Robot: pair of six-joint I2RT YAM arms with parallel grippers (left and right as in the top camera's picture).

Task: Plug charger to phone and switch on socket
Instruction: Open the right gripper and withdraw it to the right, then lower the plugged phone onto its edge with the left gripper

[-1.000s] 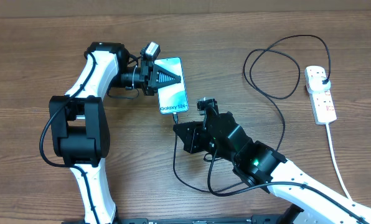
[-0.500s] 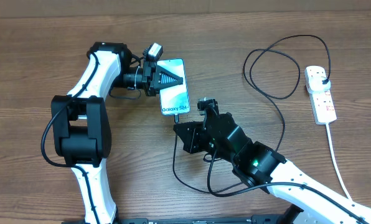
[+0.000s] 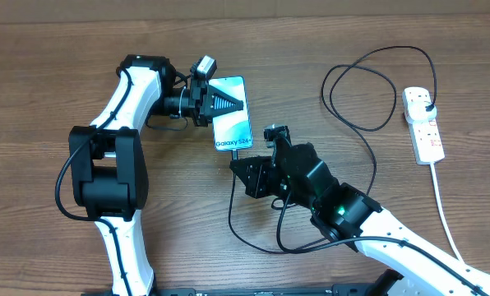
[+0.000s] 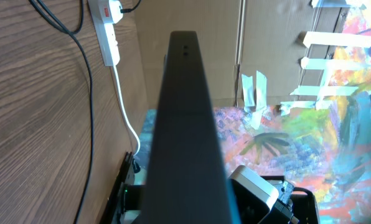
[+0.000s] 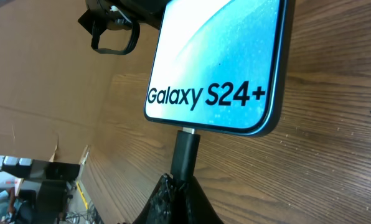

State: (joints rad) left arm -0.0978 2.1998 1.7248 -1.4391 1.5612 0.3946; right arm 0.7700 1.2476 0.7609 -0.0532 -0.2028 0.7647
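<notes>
The phone is held above the table with its light blue screen up; "Galaxy S24+" shows at its near end. My left gripper is shut on the phone's far end; the left wrist view looks along the phone's dark edge. My right gripper is shut on the charger's connector tip, whose metal end touches the port in the phone's bottom edge. The black charger cable loops right to its plug in the socket, a white power strip.
The power strip's thick white cord runs down toward the table's front right edge. A slack loop of charger cable lies in front of my right arm. Cardboard stands behind the table.
The left gripper has shifted the phone slightly right. The right gripper has kept the connector tip at the phone's bottom edge.
</notes>
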